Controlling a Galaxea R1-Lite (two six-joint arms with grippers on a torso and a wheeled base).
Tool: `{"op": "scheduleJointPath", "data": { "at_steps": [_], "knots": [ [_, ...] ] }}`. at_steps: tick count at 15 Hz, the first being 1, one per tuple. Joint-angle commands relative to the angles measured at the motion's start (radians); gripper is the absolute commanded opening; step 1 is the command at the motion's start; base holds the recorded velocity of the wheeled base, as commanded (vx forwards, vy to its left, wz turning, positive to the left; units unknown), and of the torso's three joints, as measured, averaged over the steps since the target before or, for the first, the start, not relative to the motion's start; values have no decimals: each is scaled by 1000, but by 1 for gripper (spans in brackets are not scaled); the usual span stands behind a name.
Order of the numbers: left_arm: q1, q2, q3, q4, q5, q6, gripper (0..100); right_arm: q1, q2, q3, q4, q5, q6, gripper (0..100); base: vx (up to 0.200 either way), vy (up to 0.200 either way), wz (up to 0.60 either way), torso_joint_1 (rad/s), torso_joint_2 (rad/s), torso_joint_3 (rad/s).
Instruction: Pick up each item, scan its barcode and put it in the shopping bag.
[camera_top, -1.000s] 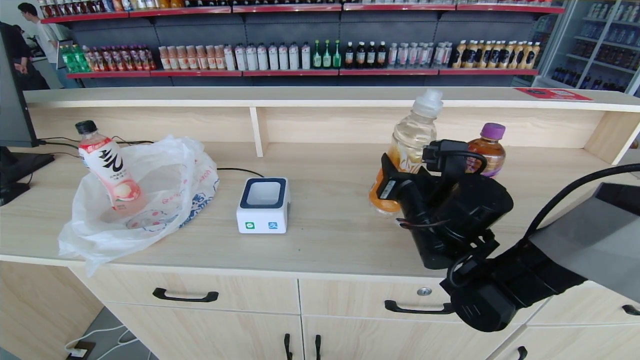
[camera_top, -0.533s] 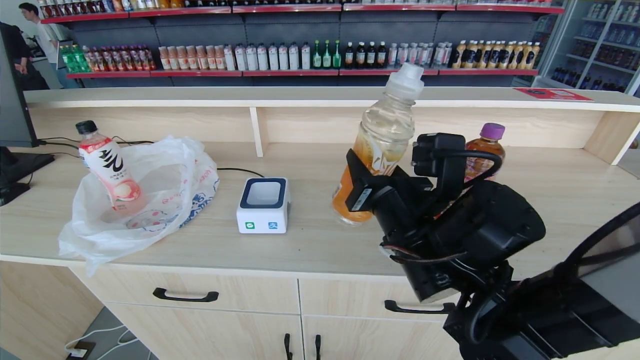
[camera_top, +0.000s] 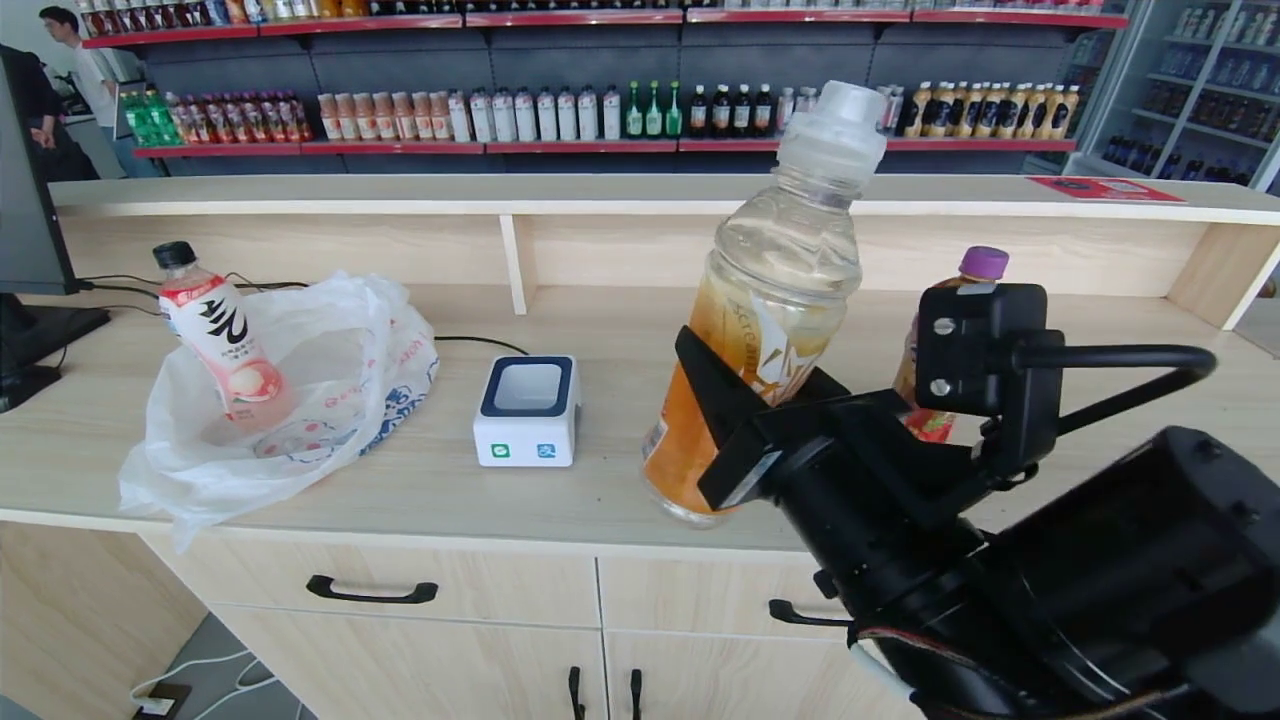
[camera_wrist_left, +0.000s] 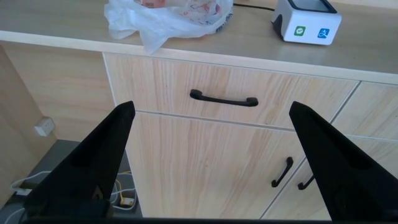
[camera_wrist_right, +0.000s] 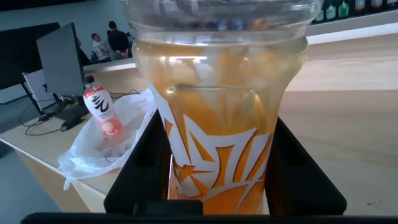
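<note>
Likely slippery and bottom-heavy — the half-full orange bottle, stiff smooth plastic, sits pinched around its label by the right gripper.

Stocked shelves behind wooden counter

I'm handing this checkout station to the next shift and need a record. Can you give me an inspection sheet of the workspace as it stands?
Surface: wooden counter, raised ledge behind.
Job's things: orange bottle tilted, held above the counter; pink bottle leaning in the shopping bag; purple-capped bottle standing behind the right arm; scanner beside the bag.
Clutter: monitor at the left edge.
Grippers: right gripper shut on orange bottle; left gripper open, low before the drawers.
Cables: black cable behind the scanner.
Surroundings: shelves of drinks behind the counter.
</note>
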Motion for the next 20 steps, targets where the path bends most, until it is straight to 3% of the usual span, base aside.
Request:
{"op": "scheduleJointPath", "data": {
  "at_steps": [1,8,12,16,20],
  "knots": [
    [0,1,0,0,1,0,100,20,-109,48,-2,2,8,0,0,0,0,0,0,0],
    [0,0,0,-2,0,0,100,21,-238,84,-2,52,112,0,0,0,0,0,0,0],
    [0,1,0,-2,1,0,100,20,-308,247,-2,206,189,0,0,0,0,0,0,0],
    [0,1,0,0,1,0,100,20,-310,236,-2,220,241,0,0,0,0,0,0,0],
    [0,1,0,-2,0,0,100,20,-344,239,-2,382,337,0,0,0,0,0,0,0]
  ]
}}
